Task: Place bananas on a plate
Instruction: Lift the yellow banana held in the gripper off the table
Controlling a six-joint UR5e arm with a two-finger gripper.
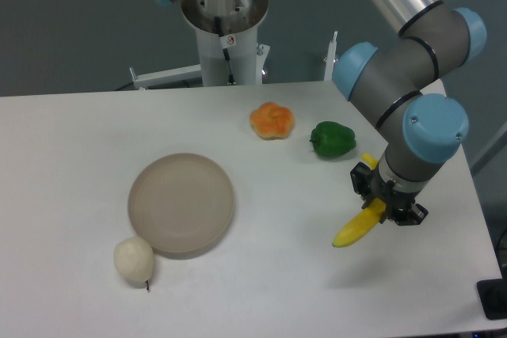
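Observation:
A bright yellow banana (354, 229) hangs tilted well above the white table at the right, its upper part hidden by the arm. My gripper (386, 210) is shut on the banana near its upper half. The round beige-grey plate (181, 203) lies flat on the table well to the left of the gripper, with nothing on it.
An orange lumpy fruit (272, 121) and a green pepper (333, 139) lie behind the gripper toward the back. A small white pear-like fruit (133, 259) touches the plate's front-left rim. The robot base (226, 29) stands at the table's far edge.

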